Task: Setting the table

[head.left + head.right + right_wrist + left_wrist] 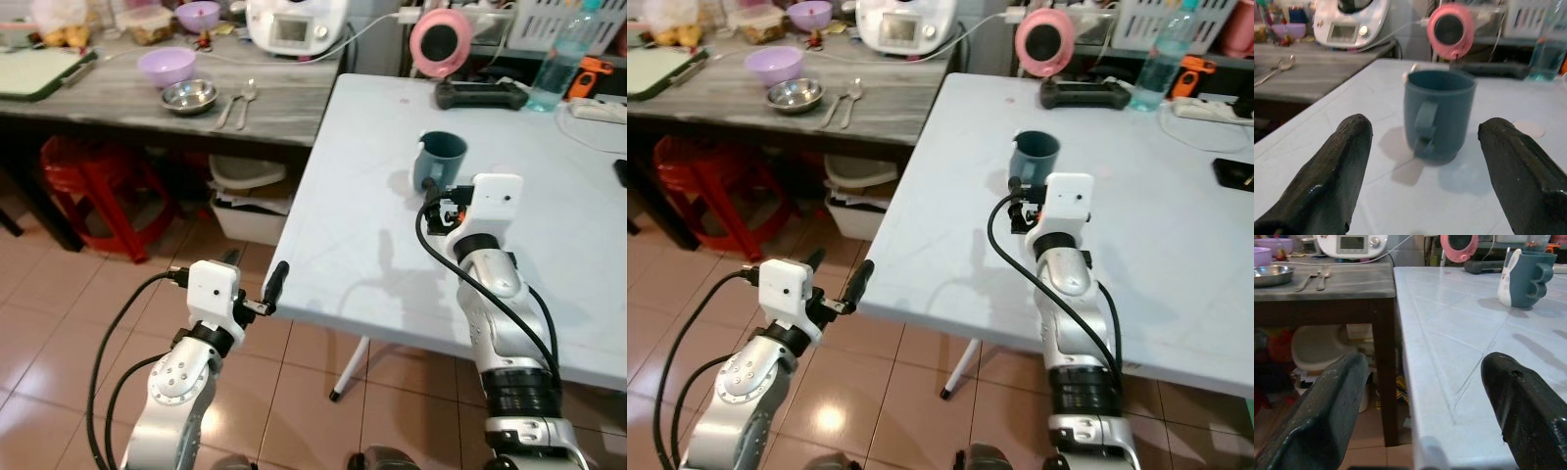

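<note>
With my right gripper (1420,171) spread wide just short of the blue mug (1437,115) upright on the white table (372,245), I'd center it, avoiding the near-side handle.

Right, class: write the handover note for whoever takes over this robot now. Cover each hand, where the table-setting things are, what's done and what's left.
Right hand: open, empty, above the white table, lined up just short of the blue mug.
Left hand: open, empty, at the white table's near corner.
Blue mug: upright on the white table, not gripped.
Steel bowl, purple bowl, fork and spoon: on the grey side table.
Done: mug on the table.
Left: probably bring over bowls and cutlery.
</note>
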Robot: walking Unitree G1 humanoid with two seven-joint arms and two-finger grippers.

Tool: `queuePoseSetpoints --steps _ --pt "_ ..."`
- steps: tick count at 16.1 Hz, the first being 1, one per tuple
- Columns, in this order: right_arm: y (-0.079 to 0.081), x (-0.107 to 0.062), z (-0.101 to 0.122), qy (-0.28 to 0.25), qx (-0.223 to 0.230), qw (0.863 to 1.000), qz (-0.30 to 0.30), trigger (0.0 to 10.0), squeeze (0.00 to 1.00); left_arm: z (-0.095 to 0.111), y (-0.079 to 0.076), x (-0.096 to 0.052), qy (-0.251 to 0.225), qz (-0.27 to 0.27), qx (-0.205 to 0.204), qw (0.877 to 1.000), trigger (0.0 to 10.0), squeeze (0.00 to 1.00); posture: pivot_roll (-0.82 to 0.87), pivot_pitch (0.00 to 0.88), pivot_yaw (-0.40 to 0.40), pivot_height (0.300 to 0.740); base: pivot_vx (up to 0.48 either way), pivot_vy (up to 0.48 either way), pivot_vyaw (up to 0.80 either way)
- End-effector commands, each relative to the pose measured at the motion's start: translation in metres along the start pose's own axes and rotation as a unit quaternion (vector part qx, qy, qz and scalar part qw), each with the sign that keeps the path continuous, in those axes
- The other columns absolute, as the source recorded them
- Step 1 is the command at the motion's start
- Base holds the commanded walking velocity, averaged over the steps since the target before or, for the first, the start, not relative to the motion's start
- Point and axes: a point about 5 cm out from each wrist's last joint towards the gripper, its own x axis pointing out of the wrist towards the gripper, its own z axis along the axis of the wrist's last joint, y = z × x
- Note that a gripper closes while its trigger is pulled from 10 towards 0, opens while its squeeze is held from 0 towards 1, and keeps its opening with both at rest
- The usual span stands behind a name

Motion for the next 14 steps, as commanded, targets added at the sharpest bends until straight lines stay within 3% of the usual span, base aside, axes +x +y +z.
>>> queuePoseSetpoints --steps 1,3,6,11,12,13,14 --pt "0.006 0.005 0.002 -0.001 0.001 1.0 0.011 10.0 0.0 0.004 0.002 -0.001 -0.003 -0.001 0.007 1.0 10.0 0.0 0.0 0.092 0.036 0.74 0.0 0.0 0.0" --pt "0.012 0.013 0.004 -0.003 0.003 1.0 0.026 10.0 0.0 0.005 0.002 -0.004 0.002 -0.011 0.004 1.0 10.0 0.0 0.02 0.114 0.04 0.74 0.0 0.0 0.0" --pt "0.005 0.021 0.005 -0.006 0.003 1.0 -0.002 10.0 0.0 0.005 0.002 -0.009 0.008 -0.016 0.004 1.0 10.0 0.0 0.03 0.136 0.044 0.74 0.0 0.0 0.0" --pt "0.008 0.034 0.005 0.004 -0.002 0.999 -0.036 10.0 0.0 0.007 0.002 -0.016 0.018 -0.024 0.005 1.0 10.0 0.0 0.05 0.161 0.048 0.74 0.0 0.0 0.0" --pt "0.008 0.037 0.006 0.002 0.001 0.999 -0.04 3.3 0.0 0.007 0.002 -0.016 0.018 -0.025 0.004 1.0 10.0 0.0 0.05 0.165 0.049 0.74 0.0 0.0 0.0" --pt "0.006 0.041 0.009 0.001 -0.007 0.998 -0.059 0.0 0.0 0.008 0.002 -0.016 0.019 -0.025 0.004 1.0 10.0 0.0 0.05 0.17 0.049 0.74 0.0 0.0 0.0" --pt "0.004 0.043 0.01 0.004 -0.011 0.997 -0.073 0.0 0.0 0.008 0.002 -0.016 0.019 -0.025 0.005 0.999 10.0 0.0 0.06 0.172 0.049 0.74 0.0 0.0 0.0"
